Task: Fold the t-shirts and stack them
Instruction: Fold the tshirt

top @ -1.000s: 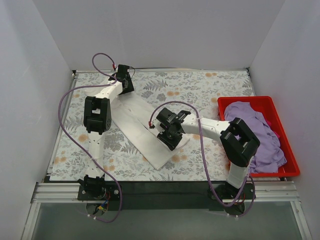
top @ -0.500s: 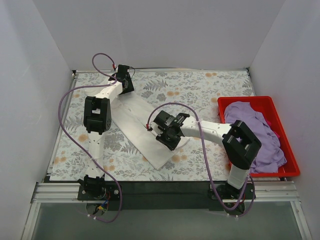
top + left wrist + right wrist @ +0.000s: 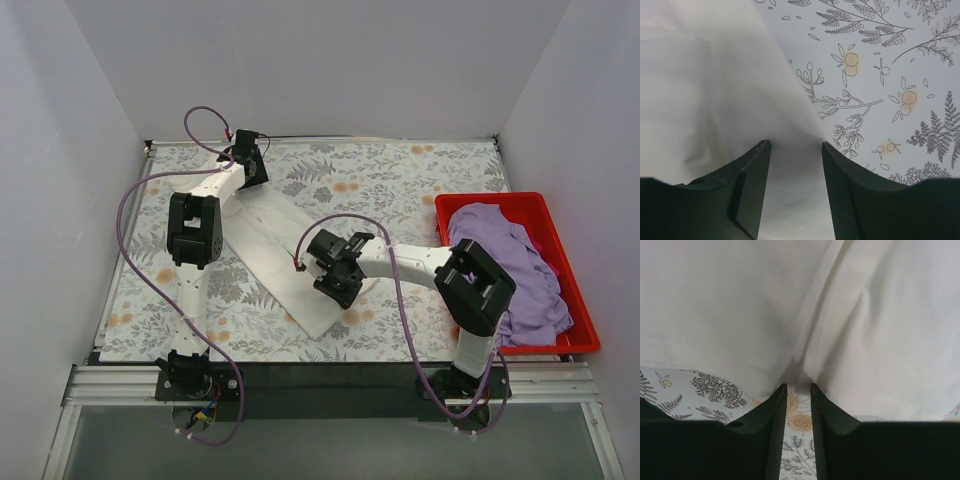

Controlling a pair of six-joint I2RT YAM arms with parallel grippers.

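- The white t-shirt (image 3: 270,240) lies folded into a long, narrow strip on the flowered tablecloth (image 3: 400,180) that covers the tabletop. It runs on a slant from the far left toward the near middle.
- No print shows on the upper side of the strip from above.
- The left hand (image 3: 246,178) is at the far left end of the strip, low over the cloth.
- In the left wrist view the left hand (image 3: 793,145) has its fingers (image 3: 752,190) partway apart. White cloth (image 3: 705,90) fills the gap and draws in toward it like a tent, so this hand holds the shirt's end.
- The edge of the shirt runs down to the right-side fingertip there, with bare tablecloth beyond it.
- The right hand (image 3: 336,284) is at the strip's right-hand edge, toward its near end.
- In the right wrist view the right hand (image 3: 798,386) is narrow, its fingers (image 3: 772,430) nearly together. Creases in the white cloth (image 3: 740,305) gather right at the tips, and it is about to pinch the hemmed edge.
- Tablecloth shows below that hem on both sides of the fingers.
- The purple t-shirt (image 3: 525,262) lies crumpled and unfolded in the red bin (image 3: 490,199) at the right side of the tabletop, well apart from the white one.
- Part of the purple cloth hangs over the bin's near-left rim, behind the right arm's elbow.
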